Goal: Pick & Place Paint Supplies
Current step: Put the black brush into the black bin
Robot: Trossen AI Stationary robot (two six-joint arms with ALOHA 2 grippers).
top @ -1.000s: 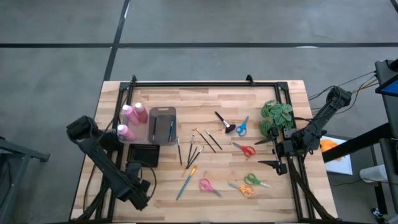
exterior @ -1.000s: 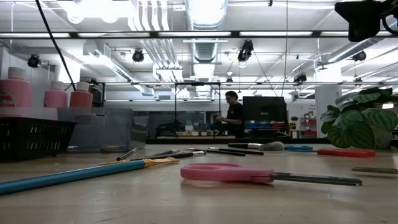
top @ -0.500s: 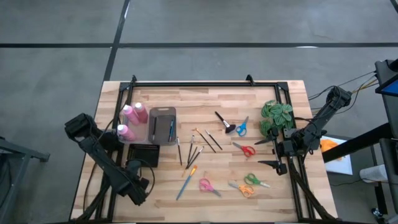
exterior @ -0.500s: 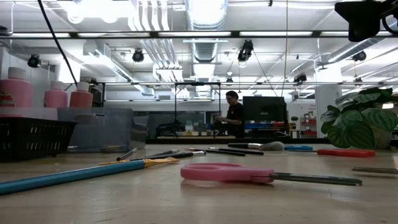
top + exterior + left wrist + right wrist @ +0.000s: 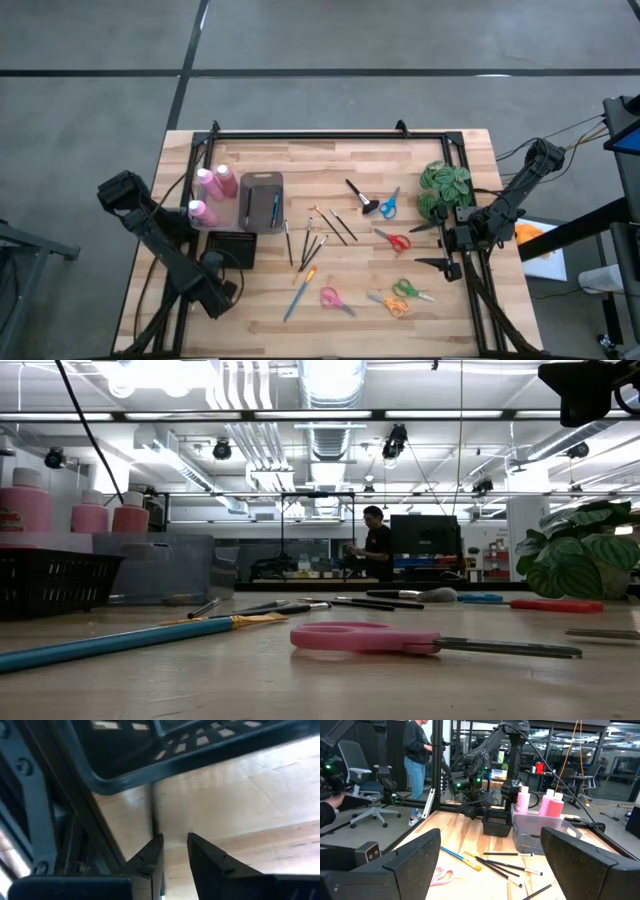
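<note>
Several thin paintbrushes (image 5: 318, 235) lie loose mid-table, with a blue-handled brush (image 5: 298, 292) nearer the front and a stubby black brush (image 5: 358, 194) farther back. Three pink bottles (image 5: 210, 188) stand in a clear bin at the far left. My left gripper (image 5: 174, 845) points steeply down at a thin dark brush beside the near corner of the black basket (image 5: 230, 248). It is open by a narrow gap with nothing between the fingers. My right gripper (image 5: 428, 246) waits level at the table's right side, wide open and empty.
A grey bin (image 5: 262, 188) beside the bottles holds a few brushes. Scissors lie about: blue (image 5: 389, 203), red (image 5: 394, 241), pink (image 5: 333, 298), green and orange (image 5: 400, 295). A leafy plant (image 5: 445, 188) stands at the right. A black frame rail (image 5: 310, 133) runs along the far edge.
My left gripper has sunk toward the table and moved a little toward the far edge, closer to the black basket, tipping more steeply downward. Its finger gap looks unchanged. Nothing on the table has moved.
</note>
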